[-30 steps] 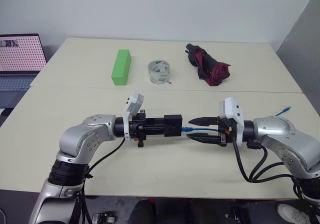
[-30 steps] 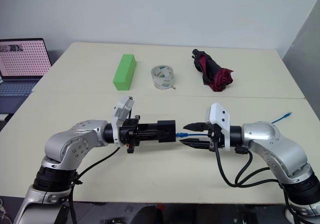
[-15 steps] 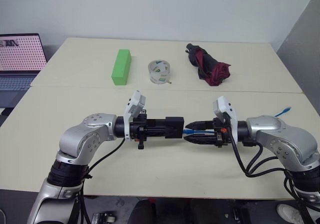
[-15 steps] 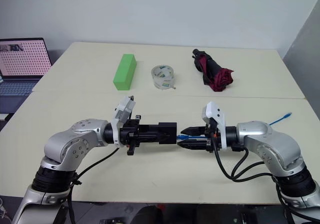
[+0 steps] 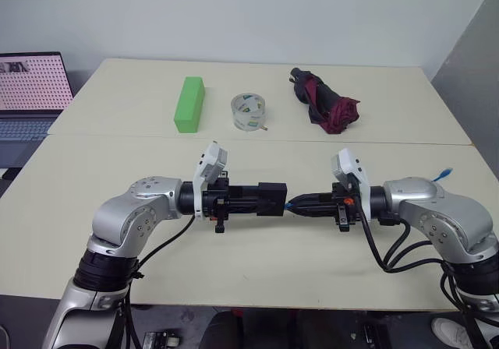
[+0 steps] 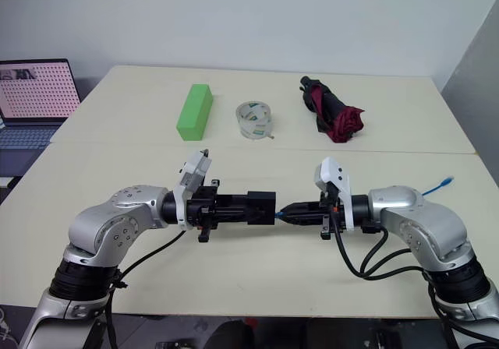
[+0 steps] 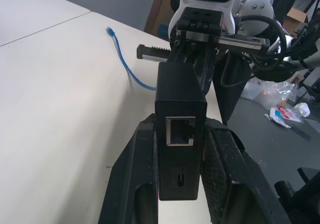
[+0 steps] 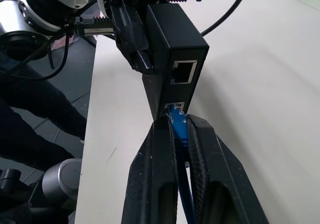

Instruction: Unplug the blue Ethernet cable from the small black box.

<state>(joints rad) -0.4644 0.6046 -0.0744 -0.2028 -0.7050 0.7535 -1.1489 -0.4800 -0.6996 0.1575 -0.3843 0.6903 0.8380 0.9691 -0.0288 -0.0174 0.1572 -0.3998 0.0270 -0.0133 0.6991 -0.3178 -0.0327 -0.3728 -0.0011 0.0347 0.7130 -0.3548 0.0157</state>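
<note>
Above the near cream tabletop point(image 5: 257, 263), the left gripper point(image 5: 269, 199) pinches the small matte black box point(image 7: 180, 134) between its black fingers, an empty socket facing its wrist; the right gripper point(image 8: 180, 134) has its jaws pressed on the thin bright blue Ethernet cable point(image 8: 177, 121), whose plug sits in the box's lower port; its far tip point(image 5: 446, 170) lies on the table, the middle hidden; beyond stand a green rectangular block point(image 5: 189, 104), a clear tape roll point(image 5: 249, 112), its printing unreadable, a folded dark red umbrella point(image 5: 326, 103) and a laptop point(image 5: 27, 92), cut off.
</note>
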